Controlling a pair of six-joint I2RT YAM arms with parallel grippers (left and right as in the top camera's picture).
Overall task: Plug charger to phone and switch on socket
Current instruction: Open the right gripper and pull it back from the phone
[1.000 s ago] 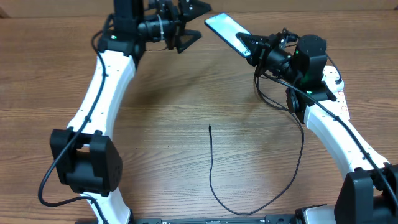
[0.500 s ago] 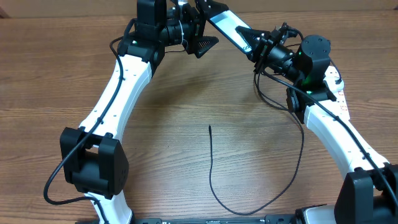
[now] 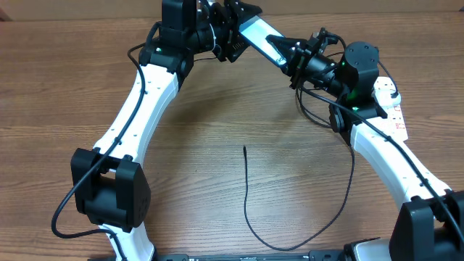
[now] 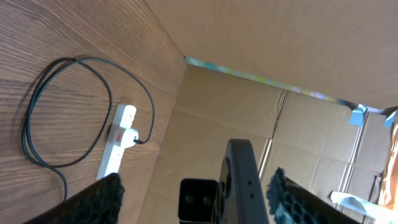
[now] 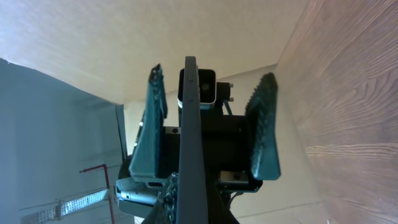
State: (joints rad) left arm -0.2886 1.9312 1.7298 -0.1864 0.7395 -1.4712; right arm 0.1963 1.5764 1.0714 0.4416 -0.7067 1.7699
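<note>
The phone [image 3: 267,42] is held in the air above the far middle of the counter [image 3: 203,145]. It is tilted, and its lit screen is seen from overhead as a pale strip. Its right end is clamped in the right tool [image 3: 291,56], whose jaws are drawn narrow onto it. Its other end lies inside the left tool [image 3: 241,29], which is spread wide. In the right wrist view a gap is seen on each side between the phone's thin edge and the meshed fingers [image 5: 264,124], and no contact can be made out there. Only the phone's dark edge is shown in both wrist views; the screen is turned away.

The charger [image 3: 246,181] is laid on the counter, well apart from the phone. Its bare tip [image 3: 244,148] rests near the middle. From there the cable is run toward the near edge, looped right and carried back up under the right arm. In the left wrist view a black plug [image 4: 140,141] is seen touching the socket.

The socket [image 3: 394,109] is placed at the far right and is partly hidden by the right arm from overhead. Red marks are seen on it, too small to be read.
</note>
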